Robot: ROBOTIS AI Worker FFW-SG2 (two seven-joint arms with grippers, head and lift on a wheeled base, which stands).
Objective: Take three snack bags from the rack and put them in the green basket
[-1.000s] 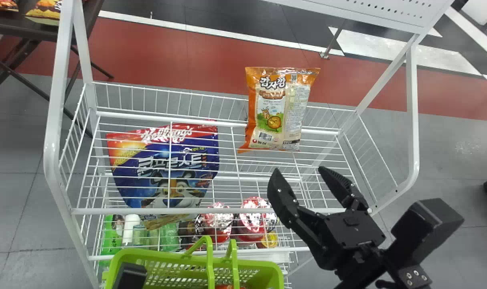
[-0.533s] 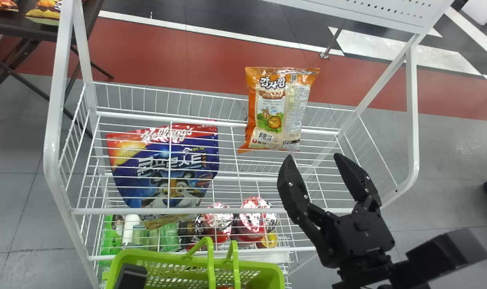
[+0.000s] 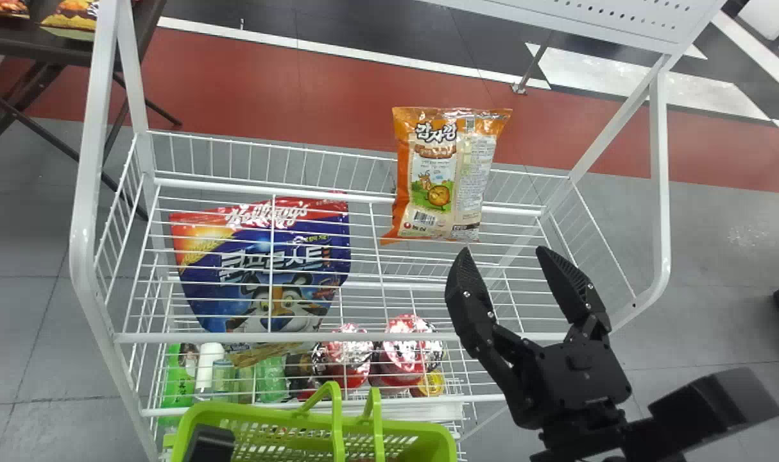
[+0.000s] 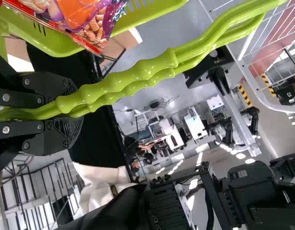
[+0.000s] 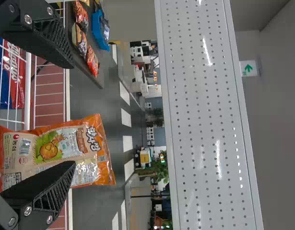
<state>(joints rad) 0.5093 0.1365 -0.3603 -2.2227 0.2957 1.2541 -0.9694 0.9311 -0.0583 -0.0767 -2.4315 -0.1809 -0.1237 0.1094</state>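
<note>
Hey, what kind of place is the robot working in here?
Probably a mock shop inside a robotics lab or demo hall: a white wire rack holds an orange snack bag, a green basket sits by it, and robot equipment stands around.

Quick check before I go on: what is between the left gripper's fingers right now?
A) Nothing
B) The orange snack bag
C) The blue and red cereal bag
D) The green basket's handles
D: in the left wrist view, the handles of the green basket run between the fingers of the left gripper.
</note>
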